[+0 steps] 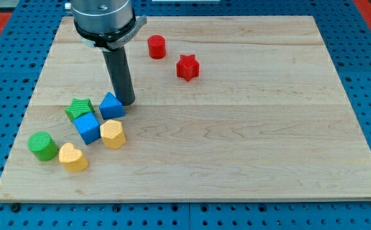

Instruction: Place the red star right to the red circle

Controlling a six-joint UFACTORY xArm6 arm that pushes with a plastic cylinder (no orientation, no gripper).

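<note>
The red star (188, 67) lies on the wooden board (249, 128) near the view's top, just right of and slightly below the red circle (156, 46); the two are apart. My tip (127, 102) is down on the board well to the lower left of both red blocks. It stands right next to the blue triangular block (112, 105), at that block's upper right.
A cluster lies at the view's lower left: a green star (79, 109), a blue cube (87, 128), a yellow hexagon (112, 133), a yellow heart (73, 157) and a green cylinder (43, 145). Blue pegboard surrounds the board.
</note>
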